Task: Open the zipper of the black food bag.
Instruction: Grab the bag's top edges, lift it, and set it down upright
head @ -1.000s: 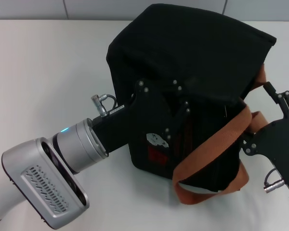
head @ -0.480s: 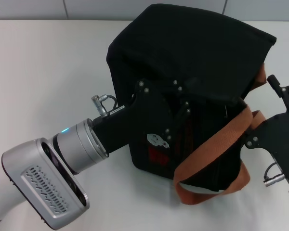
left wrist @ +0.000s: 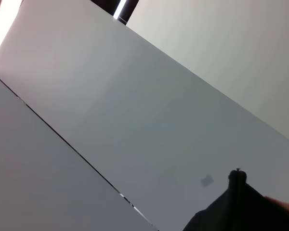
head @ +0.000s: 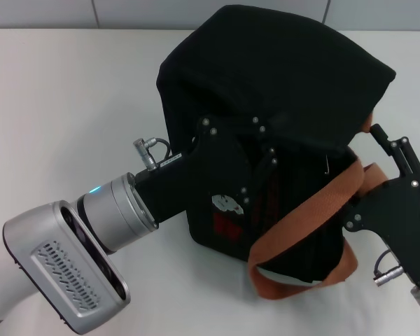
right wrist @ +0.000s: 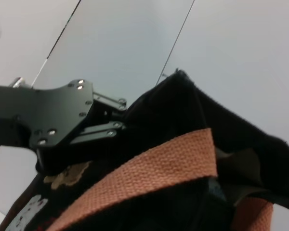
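Note:
The black food bag (head: 273,77) lies tilted on the white table, its brown-orange handles (head: 308,210) hanging over the near side. My left gripper (head: 255,157) is pressed into the bag's side just above the white bear patch (head: 229,204) and is shut on the fabric. The right wrist view shows this grip from the other side, with the left gripper (right wrist: 120,113) above the tan bear patch (right wrist: 62,175). My right gripper (head: 381,150) is at the bag's right end, touching the handle. The zipper is hard to make out; a thin silver sliver (head: 326,163) may be its pull tab.
The white table (head: 63,91) reaches left and behind the bag to a tiled wall (head: 42,10). The left wrist view shows mostly pale wall and a black corner of the bag (left wrist: 238,202). My left arm's silver forearm (head: 70,259) fills the near left.
My right gripper has moved slightly left, closer against the bag's right end and handle. The bag's far right corner has drawn in slightly. The left gripper has not moved.

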